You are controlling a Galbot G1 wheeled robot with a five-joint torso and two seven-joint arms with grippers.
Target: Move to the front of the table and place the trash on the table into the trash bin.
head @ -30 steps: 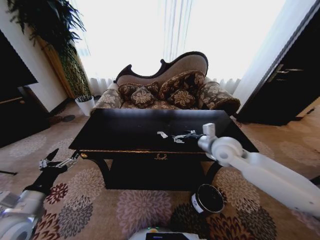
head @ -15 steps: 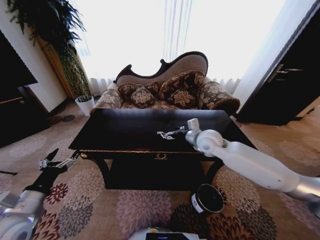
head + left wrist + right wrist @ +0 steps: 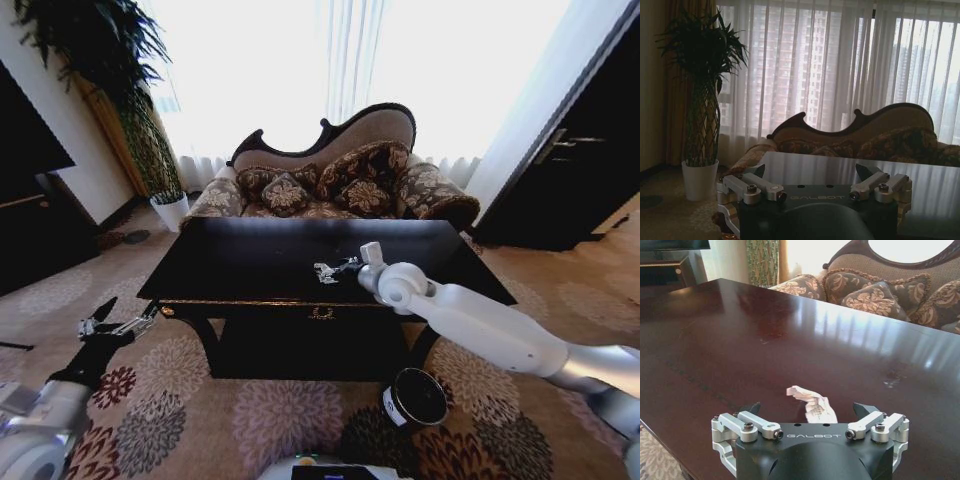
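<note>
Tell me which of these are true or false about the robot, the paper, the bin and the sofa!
1. The right gripper is open over the white paper wad on the table. True.
2. The trash bin stands on the table. False: it is on the carpet by the table's front.
3. The left gripper holds paper. False: it is open and empty, beside the table.
4. A sofa sits behind the table. True.
</note>
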